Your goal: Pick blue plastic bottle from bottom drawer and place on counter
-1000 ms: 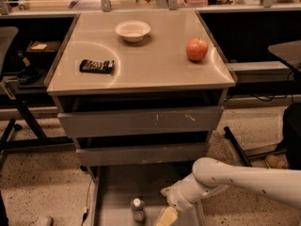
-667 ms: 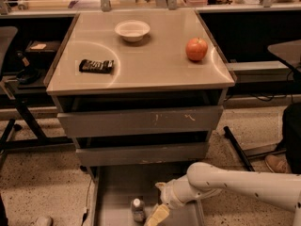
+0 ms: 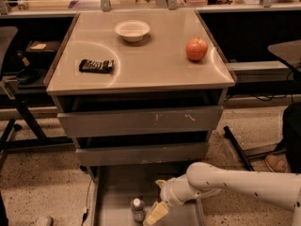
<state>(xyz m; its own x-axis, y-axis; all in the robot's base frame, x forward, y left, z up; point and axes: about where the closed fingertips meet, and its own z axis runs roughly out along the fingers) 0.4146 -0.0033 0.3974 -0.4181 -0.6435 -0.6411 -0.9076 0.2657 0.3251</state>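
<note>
Blue plastic bottle (image 3: 138, 210): small, clear body, white screw cap, pale greyish label round the middle. Stands upright, cap up, base on the flat floor of bottom drawer (image 3: 113, 192), approx mid-width, at the end farthest from the cabinet. Looks tiny vs. the tray around it.

Btm drawer: lowest of the cabinet, pulled well out toward camera. Shallow grey metal tray w/ low side walls.

Gripper (image 3: 156, 213): down inside the drawer, just beside the bottle on its frame-right side. Tan tip slants down & toward the bottle's lower half. Very near it; touching or a thin gap, can't tell. Spread wide, not pressed together. Not seen wrapped round the bottle.

Arm (image 3: 244, 187): white, rounded, enters from frame-right edge and reaches across the drawer's front-right corner, w/ a bulky white wrist section behind the tan tip.

Counter (image 3: 155, 69): glossy beige-grey top w/ rounded corners, directly above the drawers, well apart from the bottle. On it:
- white bowl (image 3: 132, 30) at back ctr
- red-orange apple (image 3: 196, 49) toward back frame-right
- dark wrapped bar (image 3: 96, 66) on frame-left side
- all three well apart from each other

Betw. counter & btm drawer: two grey drawers, upper (image 3: 141, 120) & lower (image 3: 143, 153), fronts scuffed, dark gap above each.

Behind the cabinet: long cluttered bench (image 3: 47, 6) w/ metal posts. Speckled floor either side.
</note>
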